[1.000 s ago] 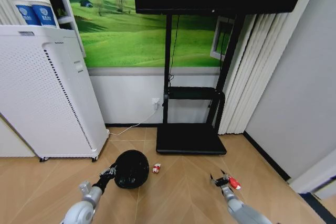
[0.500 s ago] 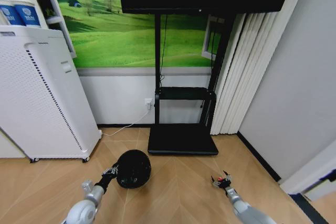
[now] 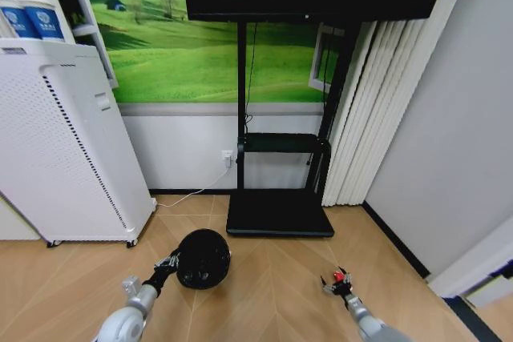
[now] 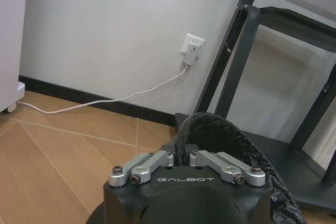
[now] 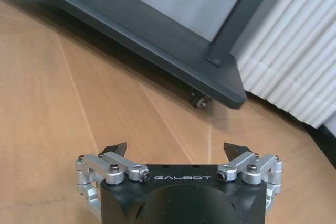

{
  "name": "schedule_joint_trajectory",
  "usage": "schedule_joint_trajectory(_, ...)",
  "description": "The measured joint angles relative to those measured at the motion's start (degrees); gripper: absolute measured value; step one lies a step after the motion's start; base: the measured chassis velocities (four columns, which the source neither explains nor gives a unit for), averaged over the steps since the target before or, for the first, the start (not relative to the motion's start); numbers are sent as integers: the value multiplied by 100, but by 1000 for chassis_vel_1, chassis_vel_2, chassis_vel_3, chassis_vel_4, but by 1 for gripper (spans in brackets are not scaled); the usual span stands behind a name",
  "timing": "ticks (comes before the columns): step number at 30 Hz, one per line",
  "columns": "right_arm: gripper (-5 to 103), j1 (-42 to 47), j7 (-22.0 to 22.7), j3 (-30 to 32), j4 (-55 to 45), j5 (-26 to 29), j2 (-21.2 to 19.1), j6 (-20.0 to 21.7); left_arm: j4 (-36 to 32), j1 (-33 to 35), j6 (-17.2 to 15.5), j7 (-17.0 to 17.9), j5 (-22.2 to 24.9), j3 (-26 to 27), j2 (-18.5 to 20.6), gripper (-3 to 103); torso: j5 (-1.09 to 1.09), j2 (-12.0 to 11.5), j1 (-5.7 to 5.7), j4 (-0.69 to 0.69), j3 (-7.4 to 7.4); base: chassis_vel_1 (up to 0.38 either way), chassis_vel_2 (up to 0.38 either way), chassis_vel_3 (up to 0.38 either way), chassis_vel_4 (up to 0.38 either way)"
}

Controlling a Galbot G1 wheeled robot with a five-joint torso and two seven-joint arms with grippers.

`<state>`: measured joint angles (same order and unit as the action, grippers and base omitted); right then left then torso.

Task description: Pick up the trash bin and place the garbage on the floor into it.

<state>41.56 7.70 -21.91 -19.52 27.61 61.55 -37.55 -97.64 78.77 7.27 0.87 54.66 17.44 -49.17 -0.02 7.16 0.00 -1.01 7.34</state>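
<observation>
Currently the left gripper (image 3: 171, 263), lower left, is clamped on the trash bin's (image 3: 202, 258) rim; the right gripper (image 3: 336, 281), lower right, hangs spread around a small red piece of garbage, needing to grasp it.

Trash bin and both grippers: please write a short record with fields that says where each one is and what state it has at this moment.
trash bin: black, lined with a black bag, held at its rim, low in front of the TV stand base
left gripper: shut on the bin's rim, at the bin's left side
right gripper: open, a small red piece of garbage between its fingers, over wooden floor
white appliance: upright on the left, apart from the bin
</observation>
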Motion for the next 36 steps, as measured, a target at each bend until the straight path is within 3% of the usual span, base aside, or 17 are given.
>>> schedule_joint_trajectory(32, 103, -258, 110, 205, 845, 41, 448, 596, 108, -29, 52, -131, 116, 52, 69, 7, 2, 0, 0, 1, 1, 0, 0, 0, 0)
schedule_joint_trajectory(35, 99, -255, 134, 209, 879, 28, 448, 679, 126, -59, 53, -132, 129, 36, 70, 7, 1, 0, 0, 0, 0, 0, 0, 0, 0)
schedule_joint_trajectory(36, 91, -248, 161, 218, 884, 28, 448, 733, 128, -72, 54, -133, 131, 28, 70, 7, 2, -1, 0, 0, 0, 0, 0, 0, 0)
